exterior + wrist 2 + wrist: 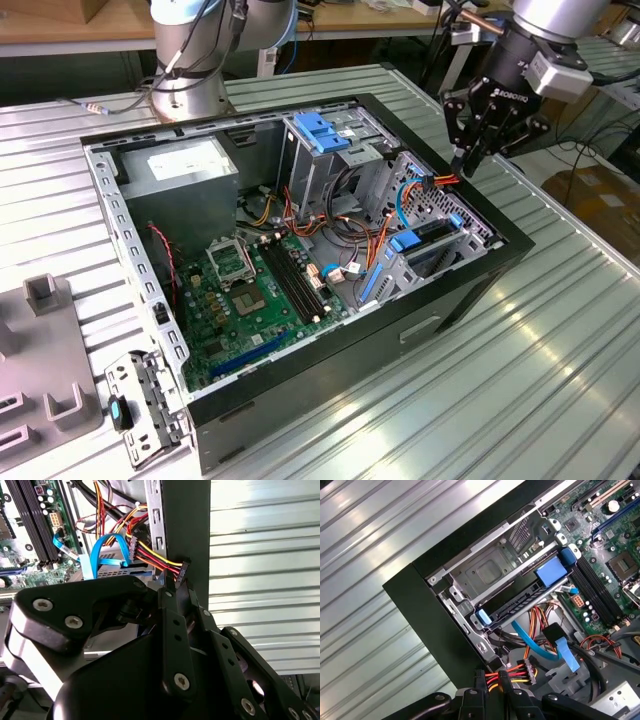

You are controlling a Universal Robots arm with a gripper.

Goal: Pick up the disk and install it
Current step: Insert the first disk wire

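The disk (517, 605) lies flat in the drive bay at the corner of the open computer case (480, 270), with blue plastic rails at both ends; in the exterior view the disk (432, 232) sits near the case's right wall. My gripper (463, 165) hangs over that wall, just behind the bay. In both wrist views its fingers are part open around a red, yellow and black power cable (517, 672) close to its black connector (181, 572). The gripper (180, 587) is at the connector a short way from the disk's end, apart from it. The gripper (492, 680) tips show at the case edge.
A blue data cable (535, 642) loops beside the bay. Inside the case are the motherboard (250, 290), a grey power-supply box (185, 165) and a metal cage with a blue top (322, 130). The arm's base (190, 90) stands behind. A metal bracket (140, 400) and grey fixtures (40, 350) lie on the ribbed table.
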